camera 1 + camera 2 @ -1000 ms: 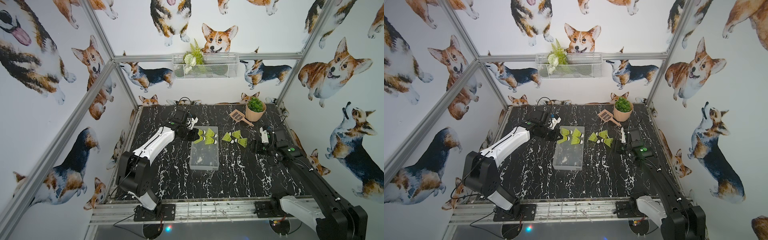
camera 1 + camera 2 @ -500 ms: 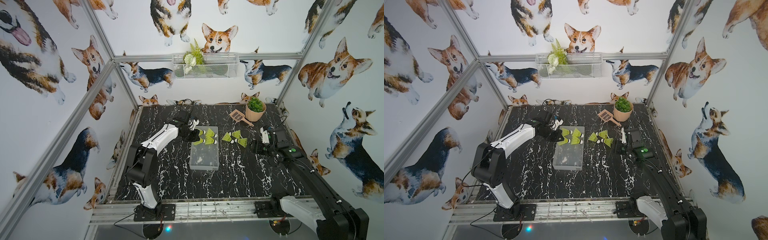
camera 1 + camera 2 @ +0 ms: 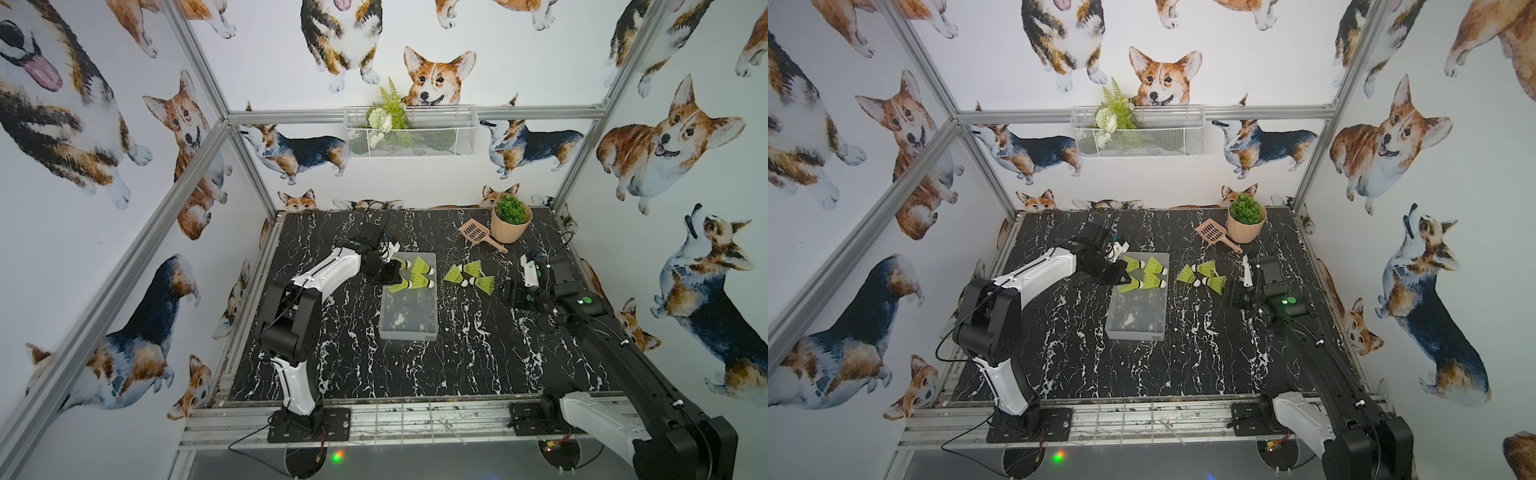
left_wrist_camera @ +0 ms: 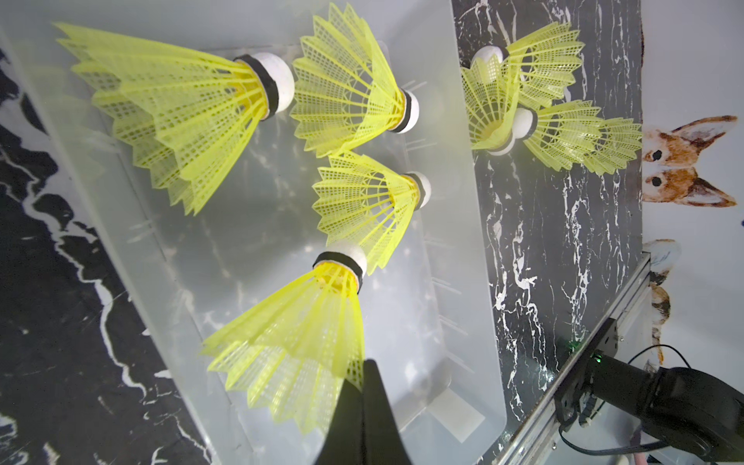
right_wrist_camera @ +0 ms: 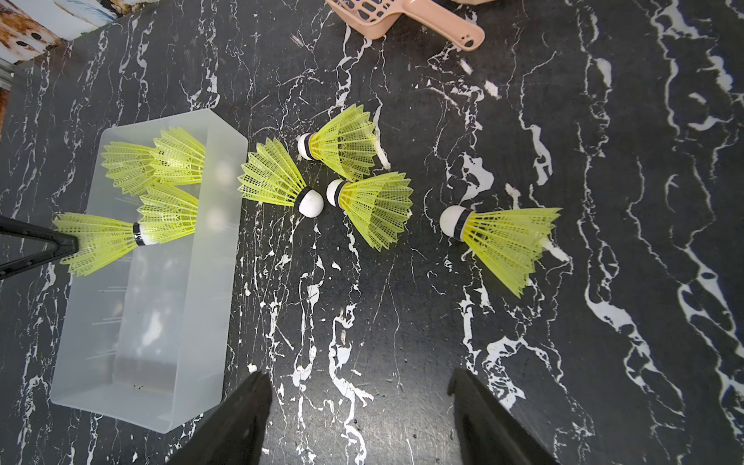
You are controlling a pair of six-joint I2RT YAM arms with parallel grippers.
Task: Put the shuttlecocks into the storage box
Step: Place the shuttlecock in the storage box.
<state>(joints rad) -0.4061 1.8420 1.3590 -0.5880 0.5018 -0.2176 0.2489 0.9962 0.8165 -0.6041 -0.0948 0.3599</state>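
1. Shuttlecocks [image 3: 420, 266] of neon yellow-green plastic sit in two groups. Four are at the far end of the storage box [image 3: 409, 322], and four are on the black marble table [image 3: 365, 365] to its right.
2. The storage box is frosted and lidless. It lies mid-table with its long sides running near to far.
3. Three of the boxed shuttlecocks lie on their sides on the box floor, with their white tips toward the right wall.
4. The left gripper [image 4: 364, 372] is clenched on the skirt rim of the fourth, the held shuttlecock [image 4: 306, 330].
5. The held shuttlecock's skirt juts over the box's left wall, and its black-banded tip points into the box, just beside the skirt of one lying there. Whether it touches the box floor I cannot tell.
6. In the right wrist view, three loose shuttlecocks form a tight cluster [image 5: 322, 181] just beside the box's far right corner, white tips close together. A fourth [image 5: 503, 241] lies apart, farther right.
7. The right gripper [image 5: 358, 386] is released, its fingers spread wide over bare marble on the near side of the loose shuttlecocks.
8. A peach scoop [image 3: 476, 230] and a potted plant [image 3: 510, 218] stand at the far right of the table. A white wire basket [image 3: 409, 131] hangs on the far wall.
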